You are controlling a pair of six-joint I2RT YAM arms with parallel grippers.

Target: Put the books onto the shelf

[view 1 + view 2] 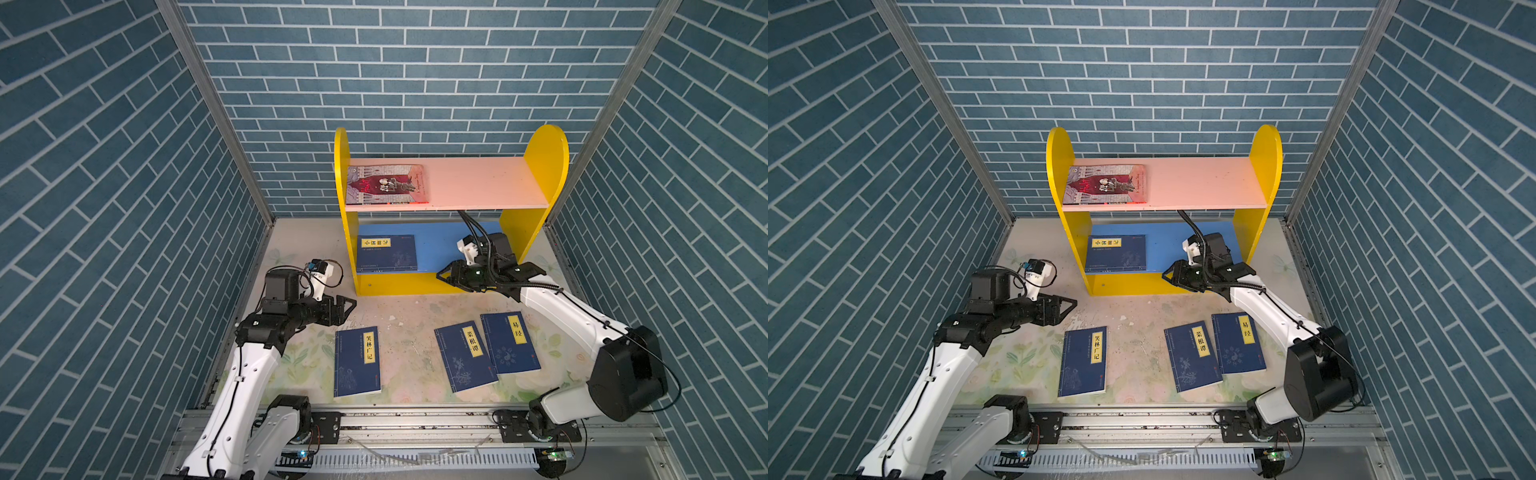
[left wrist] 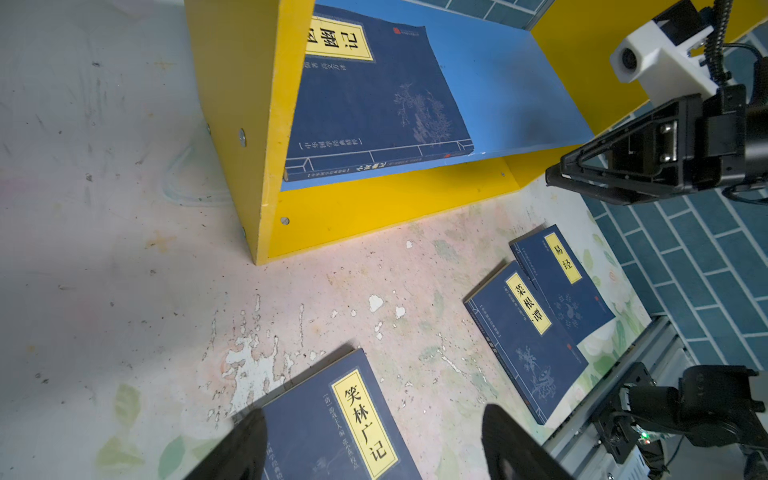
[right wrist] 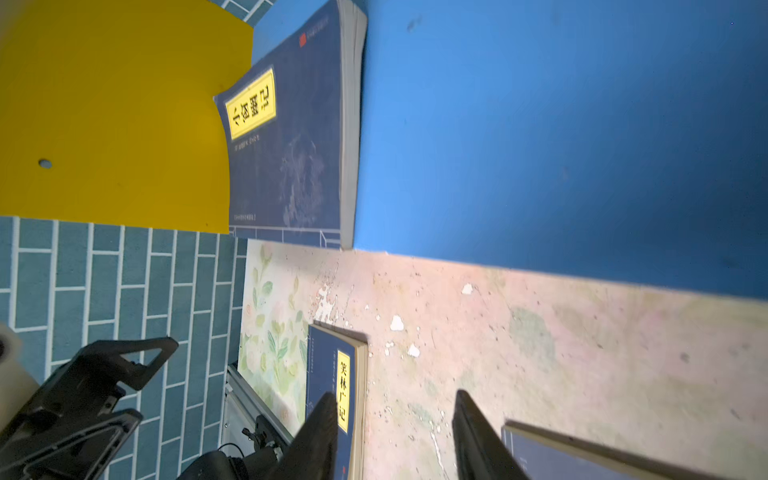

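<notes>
White shells with black joint housings are being shown on the left arm [image 1: 257, 374] and right arm [image 1: 557, 307]. Black triangular skeleton framing is being carried by the left gripper [image 1: 352, 306] and right gripper [image 1: 441, 276]. White camera mounts [image 1: 323, 274] are being worn at both wrists; black cables [image 1: 471, 226] are being run along the shells.

Navy books [image 1: 353, 374] read 笑林广记 [image 1: 369, 347], 菜根谭 [image 1: 473, 341], 易经 [image 1: 517, 329].

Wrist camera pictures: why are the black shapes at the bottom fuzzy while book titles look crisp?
Left wrist view: the left fingers sit too close to the lens, so they blur; the book beneath reads sharp. Right wrist view: the right fingers are likewise soft, and the blue board looks smeared.
</notes>
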